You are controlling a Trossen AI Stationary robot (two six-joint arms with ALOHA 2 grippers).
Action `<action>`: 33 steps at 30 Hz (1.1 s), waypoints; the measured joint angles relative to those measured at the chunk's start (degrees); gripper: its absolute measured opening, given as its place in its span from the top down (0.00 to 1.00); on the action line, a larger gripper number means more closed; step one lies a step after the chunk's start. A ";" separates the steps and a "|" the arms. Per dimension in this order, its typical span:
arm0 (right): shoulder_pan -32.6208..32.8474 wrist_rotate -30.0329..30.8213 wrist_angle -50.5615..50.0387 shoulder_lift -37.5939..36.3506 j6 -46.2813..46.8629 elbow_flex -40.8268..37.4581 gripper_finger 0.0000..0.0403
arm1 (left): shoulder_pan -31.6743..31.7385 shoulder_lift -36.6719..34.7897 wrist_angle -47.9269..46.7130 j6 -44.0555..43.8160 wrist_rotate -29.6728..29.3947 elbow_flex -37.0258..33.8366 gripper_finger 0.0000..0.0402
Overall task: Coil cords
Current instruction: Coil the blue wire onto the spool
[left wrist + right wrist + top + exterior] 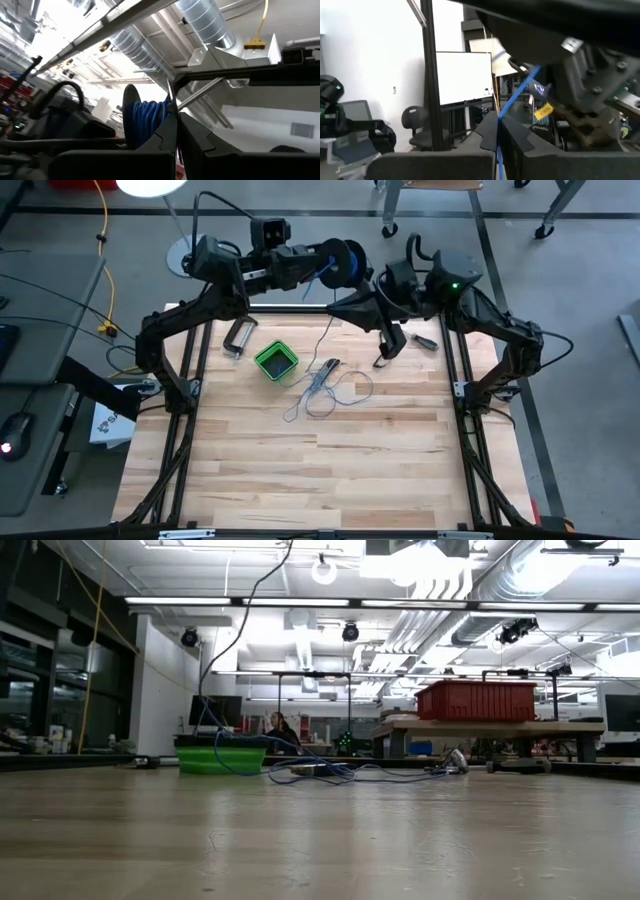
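Your left jaws (176,131) are raised above the far edge of the worktop (330,460), closed tight on the dark spool (345,262), whose core is wound with blue wire (147,117). In the left wrist view the spool sits right at the tips of the jaws, its round flange edge-on.

Your right jaws (497,131) hang just beside the spool, also clamped, with the blue wire pinched between them; the strand runs out from the tips, taut, toward the other arm's dark body.

From the spool the wire drops to the worktop, below and forward of both jaws, and ends in loose loops (325,392) near a small grey tool (322,375). The green box (276,361) stands just beside those loops. A metal clamp (238,337) lies beyond the box, and a small dark tool (425,341) lies under the right arm.
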 joint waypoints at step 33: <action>-1.68 15.66 -2.22 5.00 1.62 -0.13 0.66 | 6.29 -5.85 0.02 5.22 0.95 0.13 1.00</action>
